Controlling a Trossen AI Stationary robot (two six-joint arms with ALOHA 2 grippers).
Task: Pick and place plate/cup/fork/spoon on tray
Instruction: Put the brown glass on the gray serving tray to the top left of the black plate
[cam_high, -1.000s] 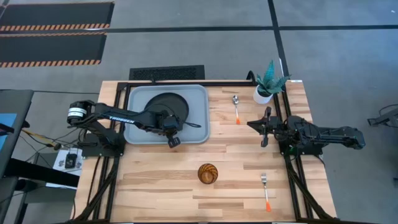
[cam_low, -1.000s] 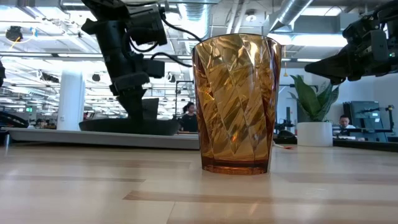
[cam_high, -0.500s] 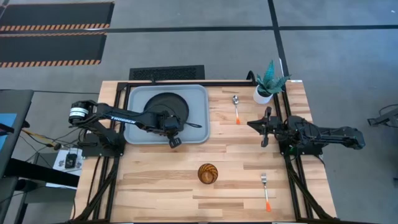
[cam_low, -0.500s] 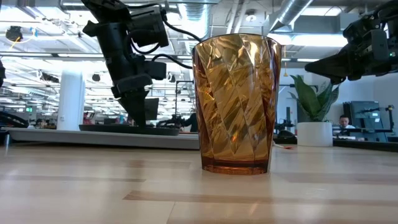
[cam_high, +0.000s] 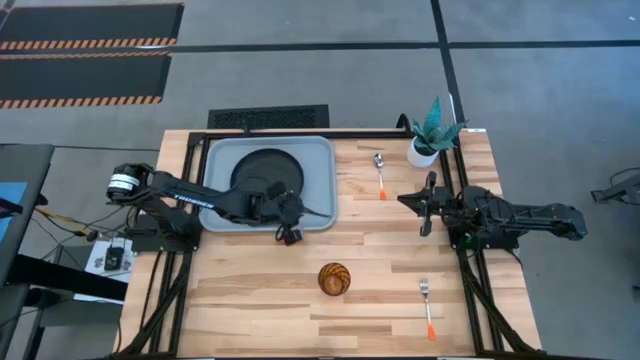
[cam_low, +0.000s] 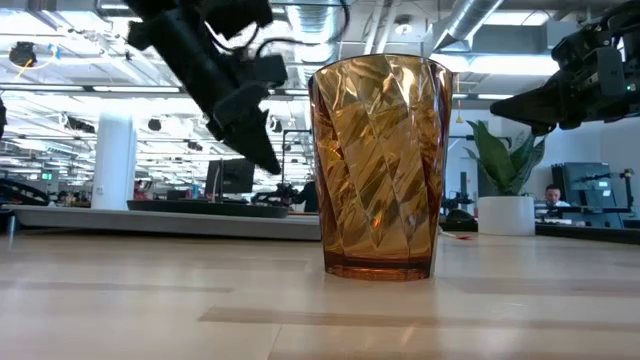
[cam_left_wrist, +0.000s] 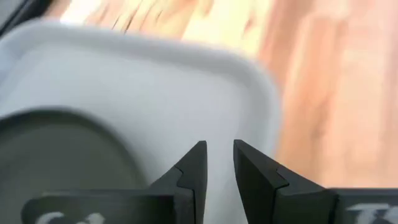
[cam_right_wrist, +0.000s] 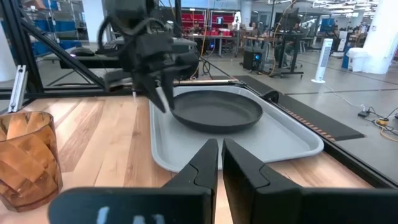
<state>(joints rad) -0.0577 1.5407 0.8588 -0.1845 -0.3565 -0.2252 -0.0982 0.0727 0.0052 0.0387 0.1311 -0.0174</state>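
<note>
The black plate lies flat in the grey-blue tray at the table's far left; it also shows in the left wrist view. My left gripper hangs tilted above the tray's near right part, beside the plate's rim and clear of it, fingers a narrow gap apart and empty. The amber cup stands upright on the wood near the front middle. The spoon lies at the far right, the fork at the near right. My right gripper waits slightly open at the right edge.
A white pot with a green plant stands at the far right corner, just beyond the spoon. Bare wood lies between the tray, the cup and my right arm. People and desks show in the room behind.
The plate, held up at one edge a second ago, has come down flat in the tray. My left gripper has let go of it, risen, tipped over and moved a little toward the table's right and near edge.
</note>
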